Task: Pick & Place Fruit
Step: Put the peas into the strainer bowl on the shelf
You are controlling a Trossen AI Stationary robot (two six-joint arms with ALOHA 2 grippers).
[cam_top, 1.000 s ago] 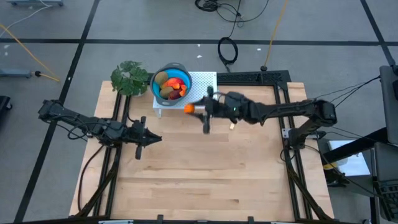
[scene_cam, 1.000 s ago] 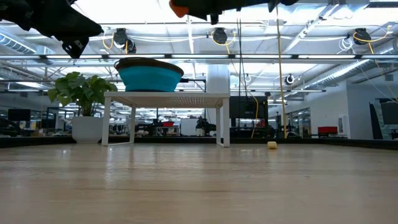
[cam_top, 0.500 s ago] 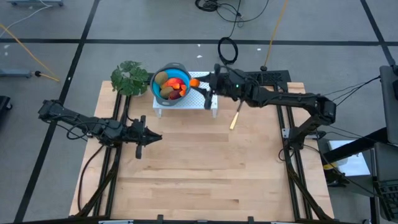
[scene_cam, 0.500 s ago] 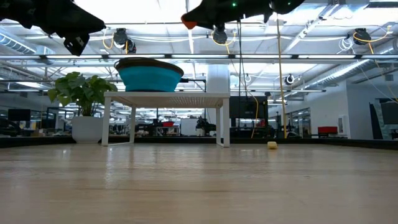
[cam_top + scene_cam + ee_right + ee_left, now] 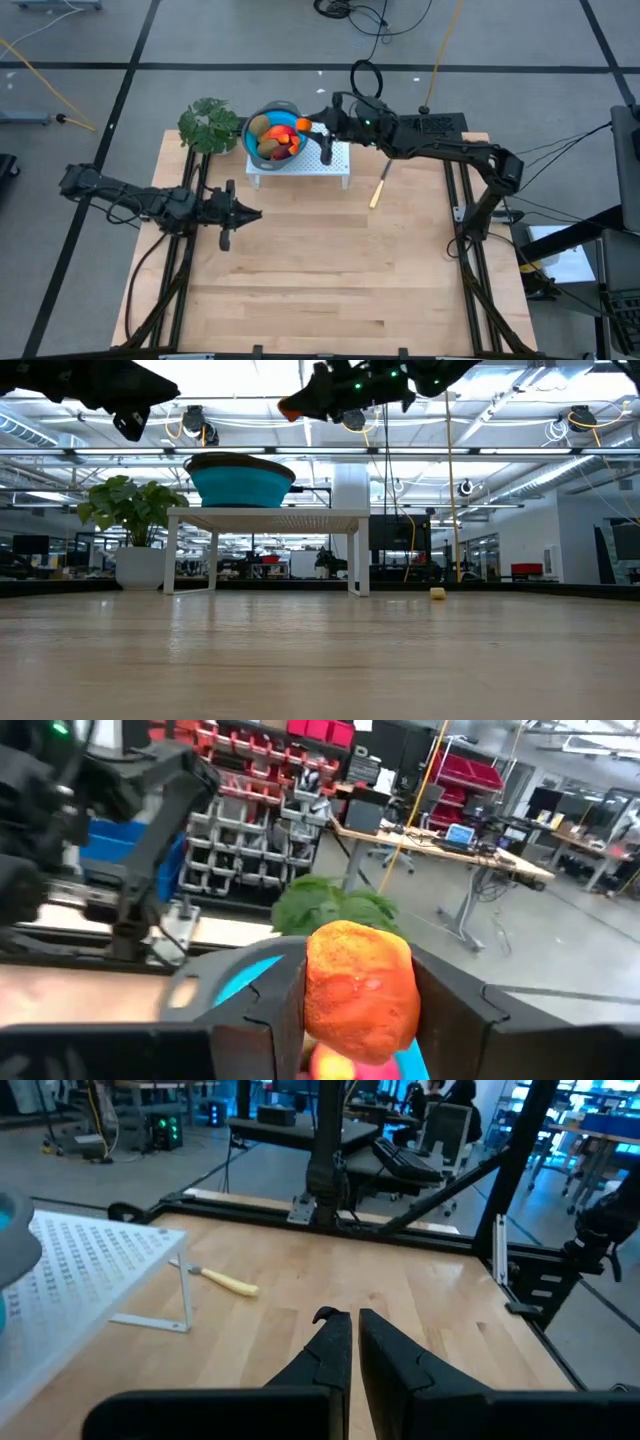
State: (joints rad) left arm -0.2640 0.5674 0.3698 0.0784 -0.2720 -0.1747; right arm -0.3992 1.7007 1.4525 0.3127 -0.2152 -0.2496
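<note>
Above the bowl's rim, right claw is clamped on an orange fruit, the piece pinched between both fingers and held clear of the pile. Bowl sits on a white perforated stand and holds more fruit. Plant just beside the bowl. Knife lies on the worktop near the stand. Left claw hangs closed and empty over the worktop, well apart.
</note>
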